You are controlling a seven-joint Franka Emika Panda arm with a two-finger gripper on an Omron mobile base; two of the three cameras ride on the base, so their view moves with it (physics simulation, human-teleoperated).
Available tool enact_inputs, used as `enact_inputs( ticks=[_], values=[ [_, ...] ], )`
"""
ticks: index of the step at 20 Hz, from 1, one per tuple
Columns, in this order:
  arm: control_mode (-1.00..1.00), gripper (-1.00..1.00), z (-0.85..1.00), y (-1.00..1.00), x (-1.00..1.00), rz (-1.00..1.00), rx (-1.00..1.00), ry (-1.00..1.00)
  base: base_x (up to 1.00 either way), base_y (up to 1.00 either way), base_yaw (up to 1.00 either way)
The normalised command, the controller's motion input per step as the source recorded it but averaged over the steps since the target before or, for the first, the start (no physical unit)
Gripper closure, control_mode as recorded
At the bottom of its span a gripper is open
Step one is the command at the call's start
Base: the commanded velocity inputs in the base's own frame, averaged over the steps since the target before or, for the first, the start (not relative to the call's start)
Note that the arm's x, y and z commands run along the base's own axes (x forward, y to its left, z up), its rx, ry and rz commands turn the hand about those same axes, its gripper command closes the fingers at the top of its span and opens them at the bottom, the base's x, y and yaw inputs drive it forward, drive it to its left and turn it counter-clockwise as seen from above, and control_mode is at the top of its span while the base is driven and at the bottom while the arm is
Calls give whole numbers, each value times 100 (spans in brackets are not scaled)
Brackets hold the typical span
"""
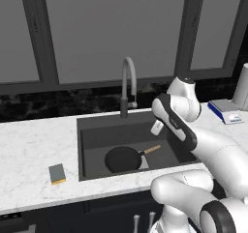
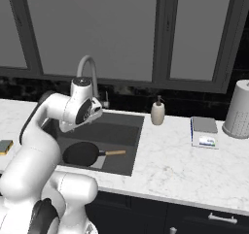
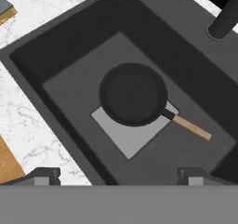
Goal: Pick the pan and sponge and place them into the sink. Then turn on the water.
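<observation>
Fingers at the bottom of the hand view are spread wide, holding nothing, hovering over the sink. Pan is already down there on the grey plate, handle pointing to about 4 o'clock — so that part looks done. Sponge sits on the surface at roughly 9 o'clock of the basin in the left base view — next job is swinging over to grab it.

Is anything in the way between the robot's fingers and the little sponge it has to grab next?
Nothing I can see blocks it. The sponge lies alone on the white counter left of the sink. The open gripper hangs above the sink, where the pan lies. The way over the sink's left edge looks free.
</observation>
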Motion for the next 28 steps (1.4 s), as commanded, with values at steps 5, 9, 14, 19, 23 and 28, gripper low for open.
enact_inputs(
  ticks=[5, 9, 14, 19, 23, 28],
  values=[
    [-100, -100, 19, 46, -46, -31, 10, 6, 0, 0, 0],
    [-100, -100, 11, 76, -6, -29, 10, 19, 0, 0, 0],
    [-100, -100, 13, 92, 2, -22, 9, 29, 0, 0, 0],
    [-100, -100, 7, 100, 1, -15, 1, 39, 0, 0, 0],
    [-100, -100, -13, 100, 0, -15, -2, 25, 0, 0, 0],
    [-100, -100, -19, 83, 6, -8, -4, 15, 0, 0, 0]
  ],
)
